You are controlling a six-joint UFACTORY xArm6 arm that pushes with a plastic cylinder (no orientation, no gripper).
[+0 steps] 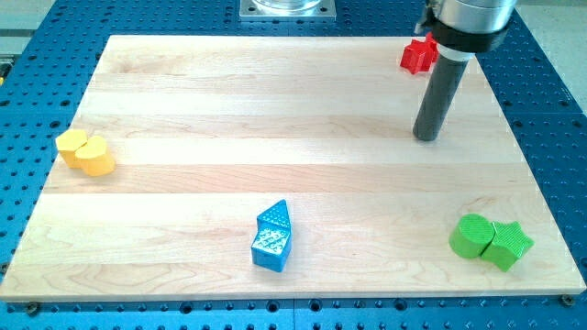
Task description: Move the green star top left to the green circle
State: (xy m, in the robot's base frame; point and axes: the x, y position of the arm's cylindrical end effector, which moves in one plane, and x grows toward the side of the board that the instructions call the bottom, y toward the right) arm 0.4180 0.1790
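The green star (509,245) lies near the view's bottom right corner of the wooden board. It touches the green circle (471,236), which sits just to its left. My tip (426,137) rests on the board in the upper right part, well above both green blocks and apart from them. A red block (418,55) lies near the top right edge, just left of the rod and partly behind it.
A yellow block (85,151) sits at the board's left edge. A blue block (273,237) with a pointed top lies at the bottom centre. The wooden board (229,110) is ringed by a blue perforated table (550,92). A metal mount (287,8) shows at the top.
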